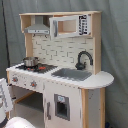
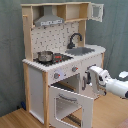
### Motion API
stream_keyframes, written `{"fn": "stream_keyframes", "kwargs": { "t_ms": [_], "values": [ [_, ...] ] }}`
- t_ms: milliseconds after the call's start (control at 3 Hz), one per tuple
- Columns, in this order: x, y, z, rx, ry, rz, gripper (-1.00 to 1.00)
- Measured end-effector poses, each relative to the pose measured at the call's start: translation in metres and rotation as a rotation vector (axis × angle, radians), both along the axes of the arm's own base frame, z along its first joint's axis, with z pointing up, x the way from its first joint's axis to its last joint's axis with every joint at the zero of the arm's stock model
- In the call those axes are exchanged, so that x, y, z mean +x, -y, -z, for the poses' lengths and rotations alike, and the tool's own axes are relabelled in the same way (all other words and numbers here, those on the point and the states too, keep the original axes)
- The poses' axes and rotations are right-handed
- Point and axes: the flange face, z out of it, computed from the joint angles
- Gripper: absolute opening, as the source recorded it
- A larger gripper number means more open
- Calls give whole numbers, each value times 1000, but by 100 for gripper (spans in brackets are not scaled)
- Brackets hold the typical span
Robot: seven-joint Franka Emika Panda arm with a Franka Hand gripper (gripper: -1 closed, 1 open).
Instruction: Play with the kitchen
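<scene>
The kitchen (image 1: 65,50) (image 2: 60,45) shows in both exterior views, made of white panels and light wood. It has a black faucet (image 1: 83,59) (image 2: 75,39), a grey sink (image 1: 71,74) (image 2: 80,50) and a red-ringed hob (image 1: 43,67) (image 2: 59,58). A metal pot (image 1: 30,61) (image 2: 45,56) stands on the hob. In the second exterior view the windowed oven door (image 2: 70,106) hangs open, out from the front. My gripper (image 2: 88,80) is to the right of the oven opening. In the first exterior view only a white piece of the arm (image 1: 4,102) shows at the left edge.
A hood (image 1: 36,27) (image 2: 50,20) and a shelf top the kitchen. The upper cabinet door (image 2: 97,11) stands swung open in the second exterior view. Grey curtain hangs behind. The floor (image 2: 12,119) is wood. A rounded counter end (image 1: 102,79) juts out.
</scene>
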Motion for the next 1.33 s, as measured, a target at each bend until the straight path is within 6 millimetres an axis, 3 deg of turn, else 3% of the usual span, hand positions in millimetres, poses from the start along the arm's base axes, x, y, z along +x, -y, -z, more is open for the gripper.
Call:
{"fn": "stream_keyframes", "kwargs": {
  "t_ms": [333,667,1000,1333],
  "values": [
    [3,4,-21,-40,19,29,100],
    [4,7,-25,-121,28,76,100],
    [-4,9,-35,-172,40,116,100],
    [-12,8,-57,-196,55,146,100]
  ]
}}
